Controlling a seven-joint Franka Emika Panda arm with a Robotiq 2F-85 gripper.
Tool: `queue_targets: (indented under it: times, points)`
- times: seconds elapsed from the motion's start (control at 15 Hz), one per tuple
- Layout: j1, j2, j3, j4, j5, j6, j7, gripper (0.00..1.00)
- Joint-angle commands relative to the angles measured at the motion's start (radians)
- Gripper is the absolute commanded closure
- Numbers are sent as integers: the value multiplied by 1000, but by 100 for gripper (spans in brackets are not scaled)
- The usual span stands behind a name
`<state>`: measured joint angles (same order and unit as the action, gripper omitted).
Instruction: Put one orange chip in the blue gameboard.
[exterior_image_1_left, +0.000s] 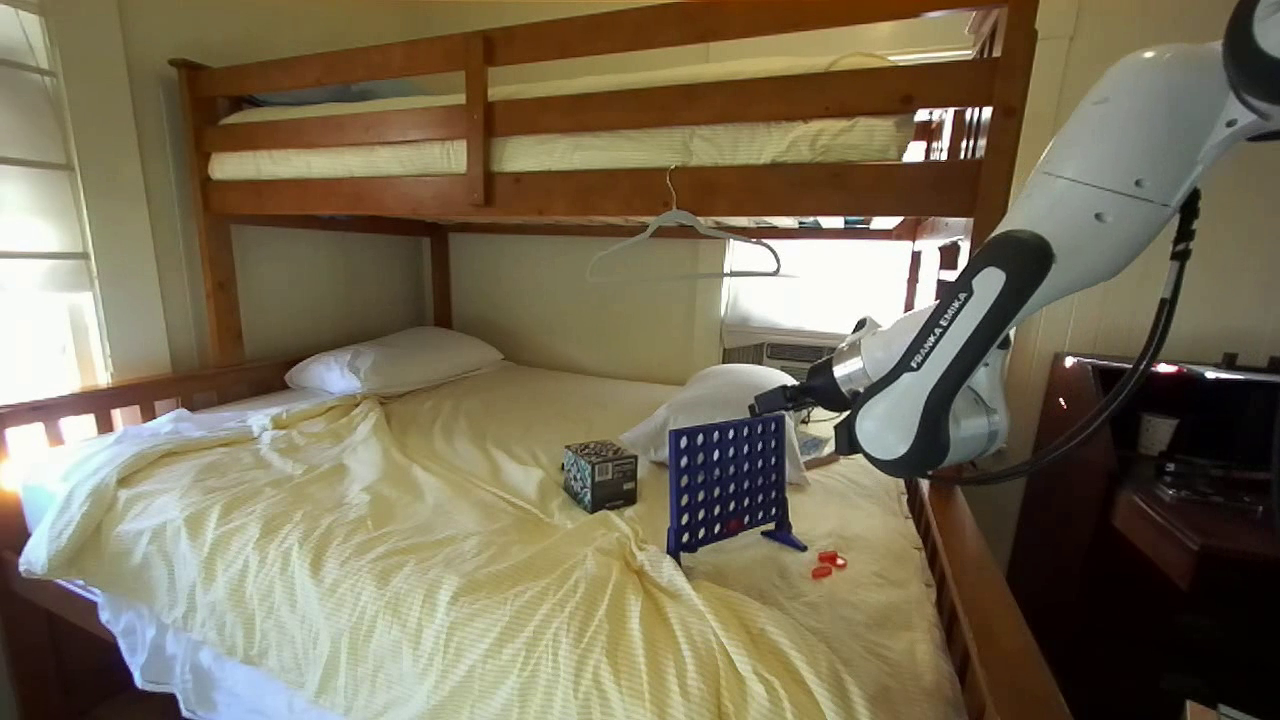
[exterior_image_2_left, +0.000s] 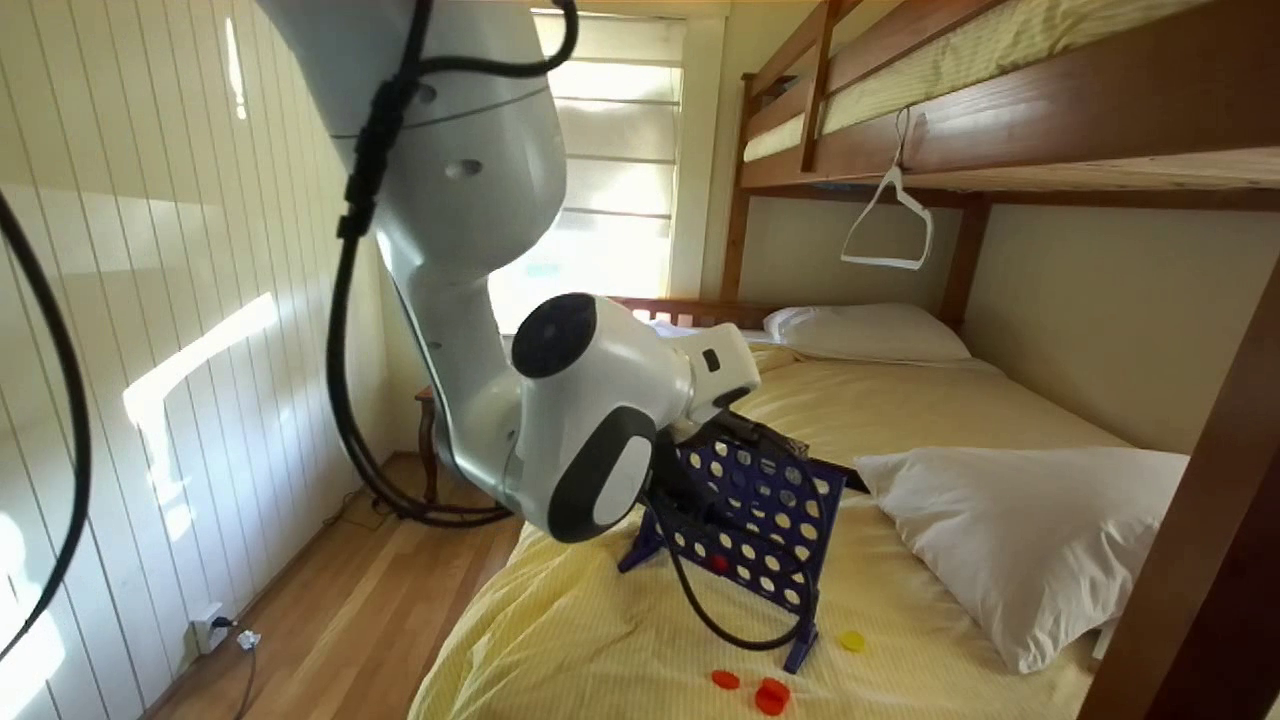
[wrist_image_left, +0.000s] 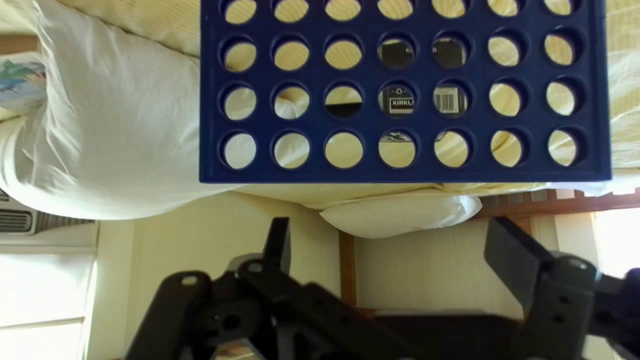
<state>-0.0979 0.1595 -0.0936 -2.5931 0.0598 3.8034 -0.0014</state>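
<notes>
Window (exterior_image_1_left: 40, 190), glaring with daylight, fills the far left in an exterior view. To its right runs a wooden bunk bed (exterior_image_1_left: 330, 197); on its lower bunk lie a white pillow (exterior_image_1_left: 395, 362) and a yellow striped comforter (exterior_image_1_left: 400, 560), rumpled across the near part. Further right, a dark patterned carton (exterior_image_1_left: 600, 475) sits on the bedding, and up above, a pale coat hanger (exterior_image_1_left: 676, 216) hangs from the upper bunk's rail.

The blue gameboard (exterior_image_1_left: 724, 484), a Connect Four-style grid, stands upright on its feet on the bed, one red chip (exterior_image_1_left: 735, 524) showing in its bottom row. Through its holes, the wrist view shows lettering on the carton that starts "KIRKL". A yellow chip (exterior_image_2_left: 851, 641) lies near one of the feet in an exterior view. Behind the gameboard rests a second white pillow (exterior_image_1_left: 725, 390), with a window air conditioner (exterior_image_1_left: 797, 352) beyond.

Close to the gameboard's top edge is the black Robotiq gripper (wrist_image_left: 387, 222), its fingers standing wide apart in the wrist view; whether it touches the gameboard I cannot tell. Right of the gameboard, loose orange chips (exterior_image_1_left: 822, 572) lie grouped on the bed. The white Franka Emika Panda arm (exterior_image_1_left: 1110, 170) extends from the upper right, a black cable (exterior_image_1_left: 1182, 238) hanging from it. At the far right, a pale cup (exterior_image_1_left: 1157, 435) shows against dark furniture (exterior_image_1_left: 1165, 540).
</notes>
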Motion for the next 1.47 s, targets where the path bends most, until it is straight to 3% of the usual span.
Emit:
queue_targets:
  times: [0.0, 0.33, 0.6, 0.73, 1.07, 1.13, 1.2, 1.4]
  points:
    - [18, -161, -23, -82, 100, -205, -92, 0]
    - [-13, -278, -33, -103, 188, -434, -289, 0]
    - [-109, -322, 9, -109, 149, -579, -374, 0]
    - [-166, -347, 44, -117, 105, -633, -370, 0]
    - [-233, -448, 129, -121, 17, -828, -303, 0]
    - [-235, -467, 143, -121, 7, -859, -291, 0]
    - [-176, -486, 83, -121, -64, -887, -236, 0]
    - [-163, -528, 88, -115, -133, -963, -159, 0]
